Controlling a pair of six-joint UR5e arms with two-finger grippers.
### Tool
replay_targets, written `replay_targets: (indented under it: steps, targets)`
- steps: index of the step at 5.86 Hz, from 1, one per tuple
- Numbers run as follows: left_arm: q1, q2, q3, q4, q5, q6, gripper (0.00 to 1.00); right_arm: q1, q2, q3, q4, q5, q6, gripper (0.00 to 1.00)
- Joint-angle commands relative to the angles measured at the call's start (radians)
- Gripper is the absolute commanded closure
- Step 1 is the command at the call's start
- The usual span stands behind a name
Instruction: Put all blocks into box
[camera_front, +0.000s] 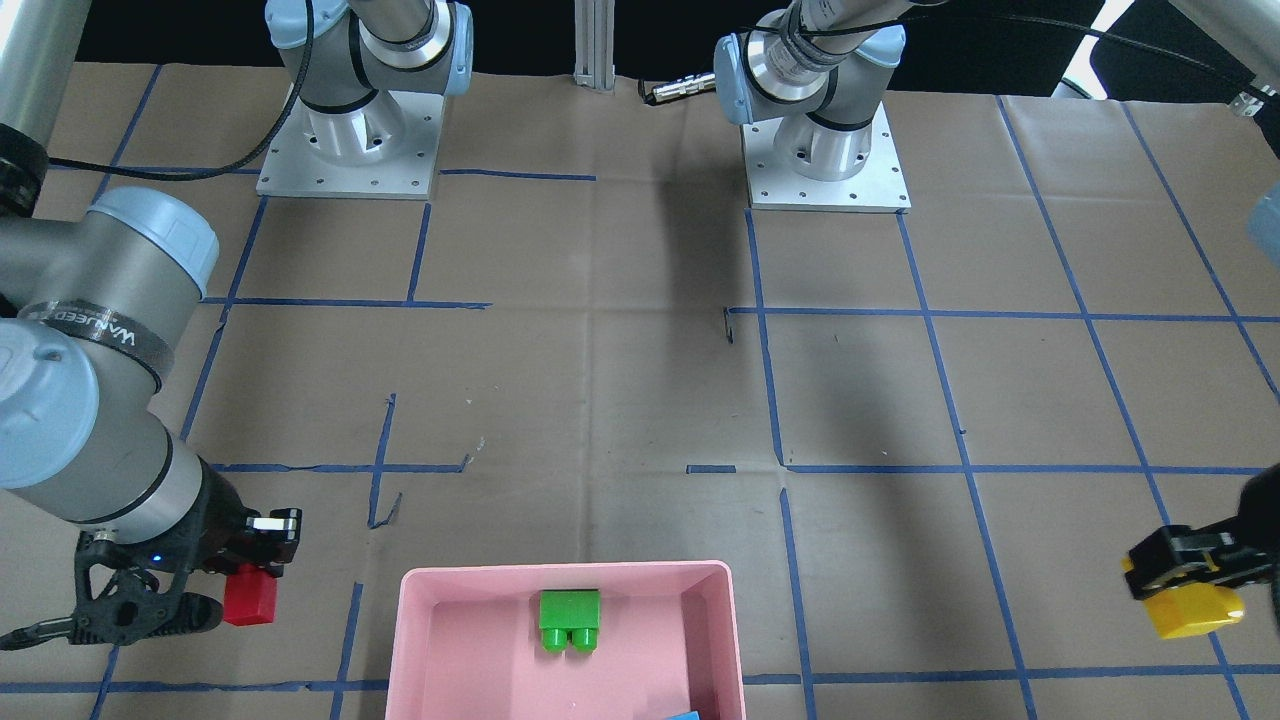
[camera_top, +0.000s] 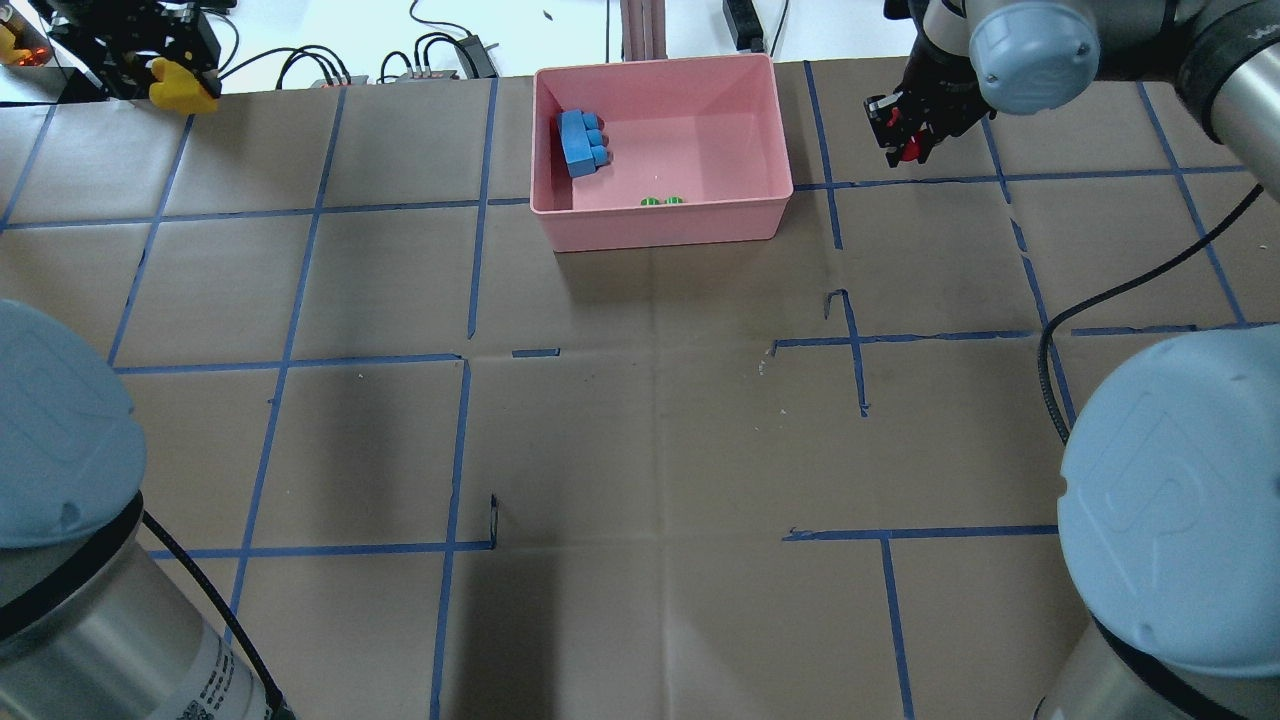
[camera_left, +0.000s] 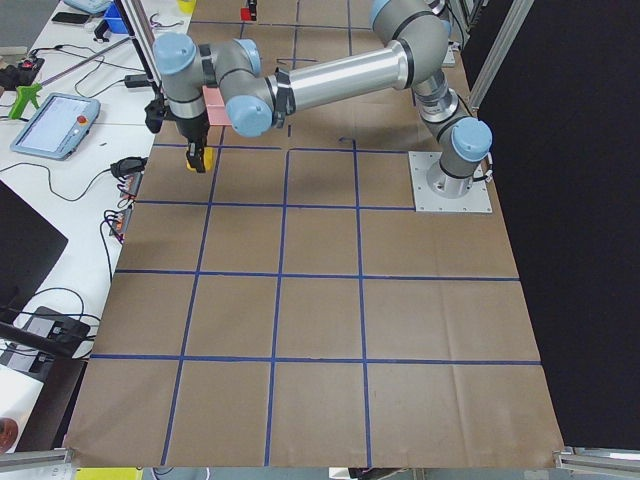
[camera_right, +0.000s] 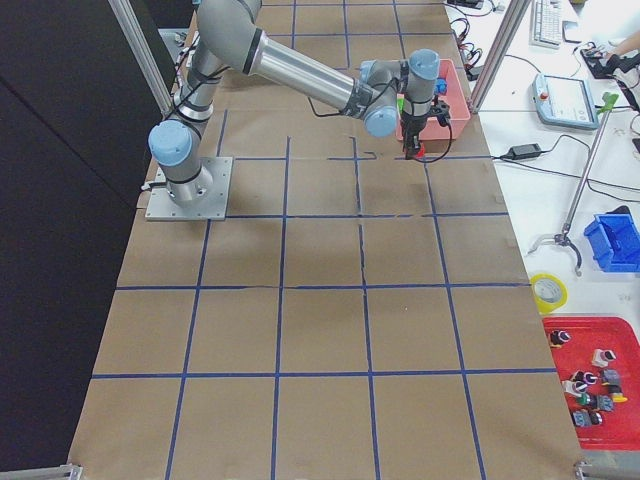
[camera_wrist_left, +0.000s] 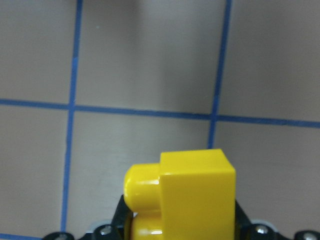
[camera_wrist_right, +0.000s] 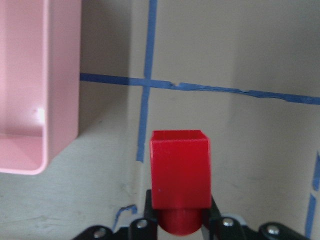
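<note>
The pink box (camera_top: 665, 226) stands at the table's far middle, but at the near middle in the front view (camera_front: 565, 571). In it lie the green block (camera_front: 569, 620) and the light blue block (camera_top: 582, 142). My left gripper (camera_top: 180, 85) is shut on the yellow block (camera_wrist_left: 195, 195) at the far left corner, well apart from the box; the block also shows in the front view (camera_front: 1192, 610). My right gripper (camera_top: 908, 148) is shut on the red block (camera_wrist_right: 180, 170) just right of the box, whose wall (camera_wrist_right: 60, 75) lies to its left.
The arm bases (camera_front: 350, 140) (camera_front: 825, 150) are bolted at the robot's side of the table. Cables and a plug strip (camera_top: 440, 55) lie beyond the table's far edge. Brown paper with a blue tape grid covers the table.
</note>
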Motion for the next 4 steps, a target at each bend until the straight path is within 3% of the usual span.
replay_targets:
  steps: [1, 2, 4]
  targets:
    - [-0.183, -0.046, 0.048, -0.027, -0.095, -0.172, 0.88, 0.048, 0.031, -0.046, 0.059, 0.233, 0.104, 0.98]
    - [-0.239, -0.075, 0.051, -0.016, -0.154, -0.258, 0.89, 0.089, 0.045, -0.046, 0.057, 0.332, 0.219, 0.98]
    - [-0.325, -0.163, 0.085, 0.063, -0.145, -0.363, 0.89, 0.137, 0.106, -0.061, 0.04, 0.553, 0.348, 0.97]
